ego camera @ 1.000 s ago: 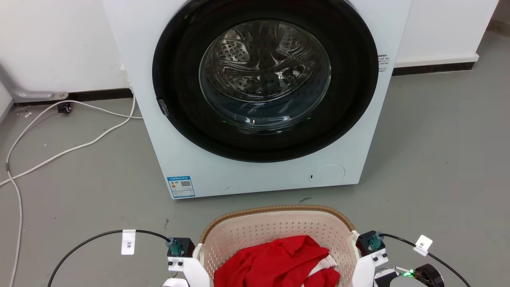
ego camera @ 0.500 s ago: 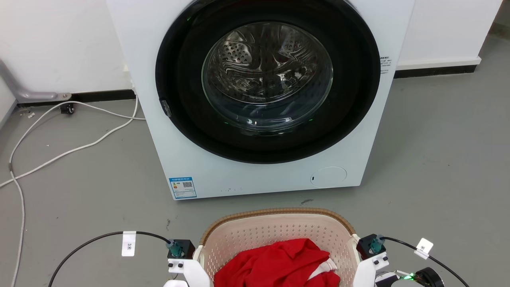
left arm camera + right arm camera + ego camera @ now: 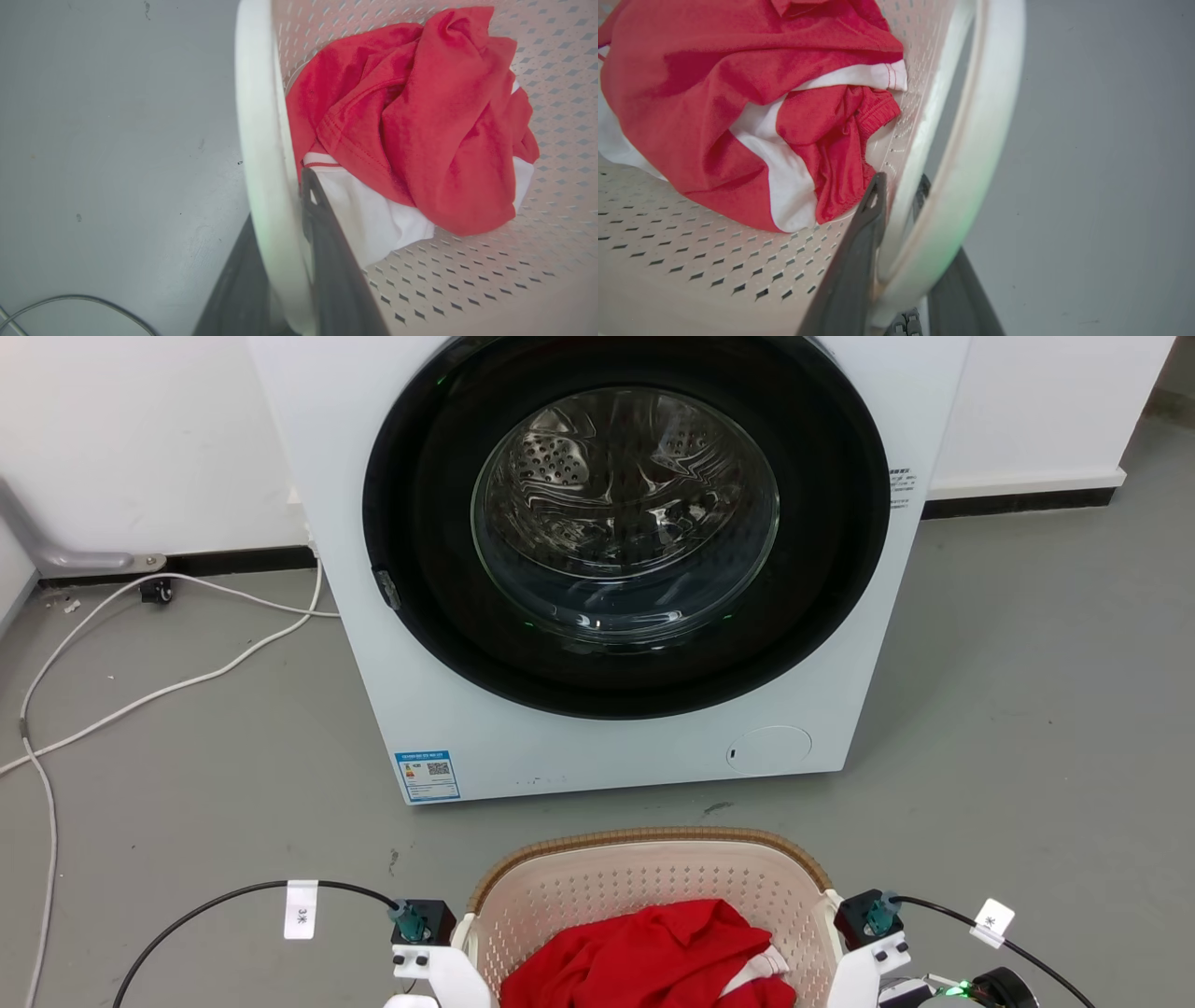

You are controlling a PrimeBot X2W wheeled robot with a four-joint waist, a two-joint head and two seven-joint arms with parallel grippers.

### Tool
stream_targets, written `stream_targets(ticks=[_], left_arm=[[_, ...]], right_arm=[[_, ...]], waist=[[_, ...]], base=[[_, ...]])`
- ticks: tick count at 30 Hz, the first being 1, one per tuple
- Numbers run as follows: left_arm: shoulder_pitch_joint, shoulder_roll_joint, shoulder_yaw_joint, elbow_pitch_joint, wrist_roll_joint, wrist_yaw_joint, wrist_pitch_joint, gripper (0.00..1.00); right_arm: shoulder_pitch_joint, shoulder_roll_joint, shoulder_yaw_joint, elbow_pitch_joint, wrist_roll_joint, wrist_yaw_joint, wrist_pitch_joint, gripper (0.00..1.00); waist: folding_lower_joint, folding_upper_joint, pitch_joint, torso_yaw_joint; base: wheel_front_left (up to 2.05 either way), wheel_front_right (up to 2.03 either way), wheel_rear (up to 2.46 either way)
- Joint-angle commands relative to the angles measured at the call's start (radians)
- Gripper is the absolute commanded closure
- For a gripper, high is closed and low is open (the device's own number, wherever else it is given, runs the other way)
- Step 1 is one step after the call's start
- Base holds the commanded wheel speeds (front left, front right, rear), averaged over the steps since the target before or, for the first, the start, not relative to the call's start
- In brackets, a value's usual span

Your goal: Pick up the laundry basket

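Note:
The laundry basket (image 3: pixel 653 877), cream perforated plastic with a brown woven-look rim, sits at the bottom middle of the head view, with a red and white garment (image 3: pixel 653 952) inside. In the left wrist view my left gripper (image 3: pixel 280 210) is shut on the basket's white left handle (image 3: pixel 259 116), one dark finger inside the wall and one outside. My right gripper (image 3: pixel 900 186) is shut the same way on the white right handle (image 3: pixel 985 140). The garment (image 3: pixel 420 116) lies bunched against the basket's wall (image 3: pixel 691 261). Whether the basket's base touches the floor is hidden.
A white front-loading washing machine (image 3: pixel 420 709) with its round door shut stands just beyond the basket. White cables (image 3: pixel 140 691) trail over the grey floor at the left. Black cables (image 3: pixel 215 896) loop from both wrists. Open floor lies to the right.
The whole head picture has shifted slightly, so the camera moved. The basket and both wrists now sit a little lower in that view. Both grips are unchanged.

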Motion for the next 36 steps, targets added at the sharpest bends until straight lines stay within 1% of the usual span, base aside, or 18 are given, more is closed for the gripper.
stream_targets(ticks=[1,36], left_arm=[[0.003,0.005,-0.004,-0.001,-0.004,-0.005,-0.009,1.0],[-0.003,0.011,-0.046,0.006,-0.05,-0.005,-0.017,1.0]], right_arm=[[-0.005,-0.007,0.012,0.001,0.008,0.0,-0.004,1.0],[-0.024,-0.01,0.126,0.017,0.12,0.0,-0.019,1.0]], waist=[[0.0,-0.0001,0.0,0.0],[0.0,-0.0001,-0.003,-0.003]], base=[[0.0,0.0,0.0],[0.0,0.0,0.0]])
